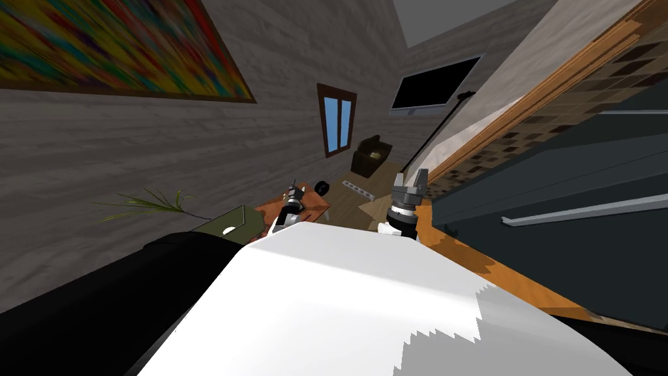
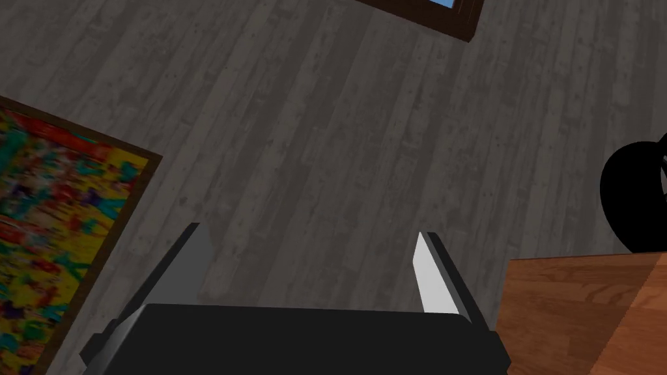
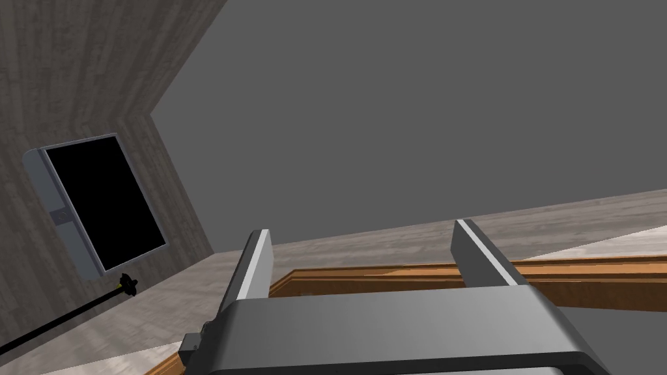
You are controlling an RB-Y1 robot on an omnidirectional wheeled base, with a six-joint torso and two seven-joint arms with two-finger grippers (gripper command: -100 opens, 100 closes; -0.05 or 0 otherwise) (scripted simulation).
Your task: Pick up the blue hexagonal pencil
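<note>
- Blue pencil: place cannot be told from these views.
- Brown wooden worktop (image 1: 314, 207): small, ahead and slightly left of centre. One corner also appears beside the left gripper's fingers in the left wrist view.
- Left gripper (image 1: 294, 189): above the near left part of the worktop, aimed at the grey plank wall. Fingers (image 2: 431, 273) spread wide, nothing between them.
- Black rounded object (image 1: 321, 188): at the far edge of the worktop, just right of the left gripper. Contact with the worktop cannot be told.
- Right gripper (image 1: 411, 178): raised to the right of the worktop and well apart from it, beside an orange-brown wooden border. Fingers (image 3: 257, 268) spread apart, holding nothing.
- Olive-green flat item (image 1: 228, 224) with a white mark: just left of the worktop.
- Thin-leaved green plant (image 1: 149, 203): further left, near the wall.
- Light grey strip (image 1: 357, 189): flat on the floor beyond the worktop, between the two grippers.
- Dark box (image 1: 372, 155): on the floor further back, near the foot of the wall, right of the window (image 1: 337, 119).
</note>
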